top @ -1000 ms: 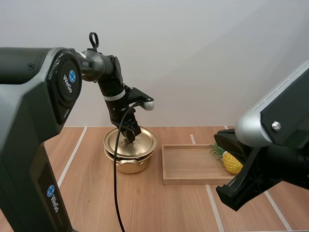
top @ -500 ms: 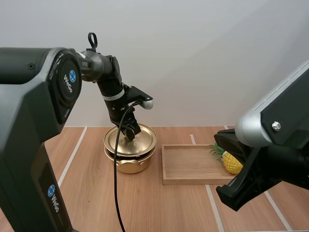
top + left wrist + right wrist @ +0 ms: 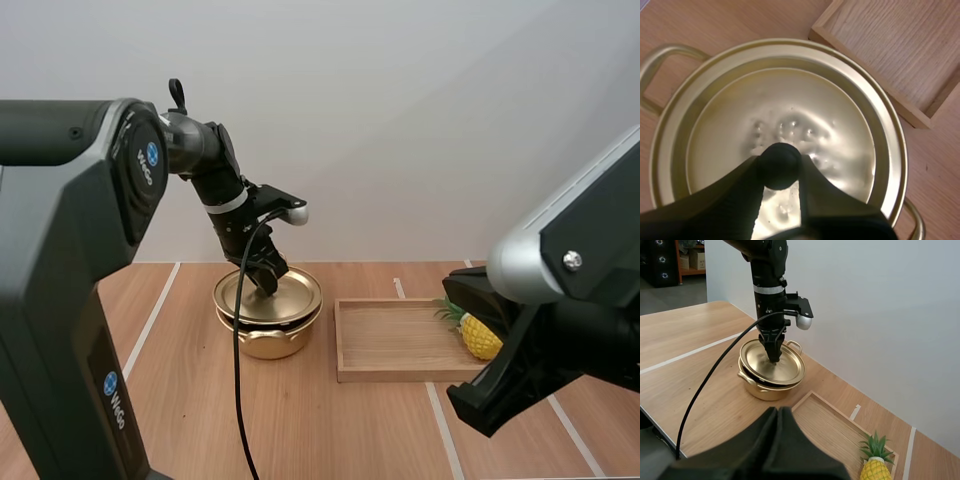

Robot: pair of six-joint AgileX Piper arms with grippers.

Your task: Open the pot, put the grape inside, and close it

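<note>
Left gripper fingers clamped on black knob of round gold lid, centre-left of frame. Lid tilted on gold metal pot on desk. Right gripper fingers together.

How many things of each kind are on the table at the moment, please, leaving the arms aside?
pot: 1
lid: 1
wooden tray: 1
pineapple: 1
Total: 4
</note>
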